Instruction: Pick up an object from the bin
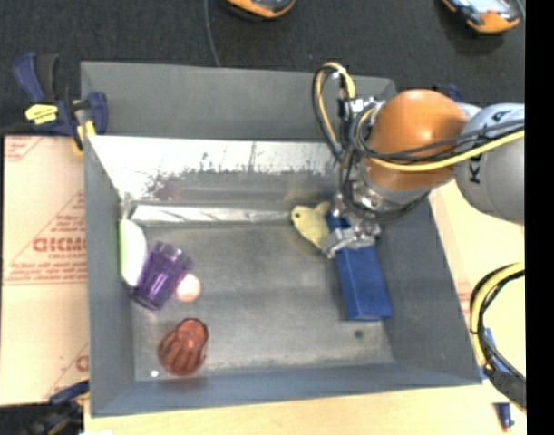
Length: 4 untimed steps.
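Observation:
My gripper [346,237] hangs low at the right side of the bin, below the orange wrist cover. Its tip is at the upper end of a blue rectangular block [363,285] that lies lengthwise on the bin floor. A pale yellow, soft-looking piece [310,224] lies just left of the gripper, close against it.
At the bin's left side lie a white and green oblong thing [131,251], a clear purple cup [161,275] on its side, a small pink ball [188,288] and a red-brown ribbed cup [184,346]. The arm and cables occupy the upper right.

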{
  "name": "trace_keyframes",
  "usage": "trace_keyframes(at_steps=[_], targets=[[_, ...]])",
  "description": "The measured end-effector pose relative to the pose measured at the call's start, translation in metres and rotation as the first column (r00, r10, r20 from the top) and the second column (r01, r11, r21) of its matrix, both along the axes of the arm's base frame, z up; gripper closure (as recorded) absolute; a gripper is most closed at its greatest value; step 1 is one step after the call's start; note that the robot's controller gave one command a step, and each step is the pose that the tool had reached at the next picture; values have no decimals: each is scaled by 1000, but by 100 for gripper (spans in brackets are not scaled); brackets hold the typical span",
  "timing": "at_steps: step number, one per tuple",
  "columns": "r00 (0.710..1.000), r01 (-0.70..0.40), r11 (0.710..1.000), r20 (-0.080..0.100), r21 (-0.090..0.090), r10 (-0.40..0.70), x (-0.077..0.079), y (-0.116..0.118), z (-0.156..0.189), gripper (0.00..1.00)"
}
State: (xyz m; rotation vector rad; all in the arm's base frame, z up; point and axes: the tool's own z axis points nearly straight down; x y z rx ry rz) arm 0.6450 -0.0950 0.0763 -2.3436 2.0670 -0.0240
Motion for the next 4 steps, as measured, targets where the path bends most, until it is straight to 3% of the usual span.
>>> trace_keyframes(at_steps=[1, 2, 4], targets=[[1000, 1, 1000, -1, 0, -1, 0, 0, 0, 100], [1000, 3, 1000, -11, 2, -3, -3, 0, 33, 100], [1000, 8, 1000, -4, 2, -8, -2, 0, 86, 100]])
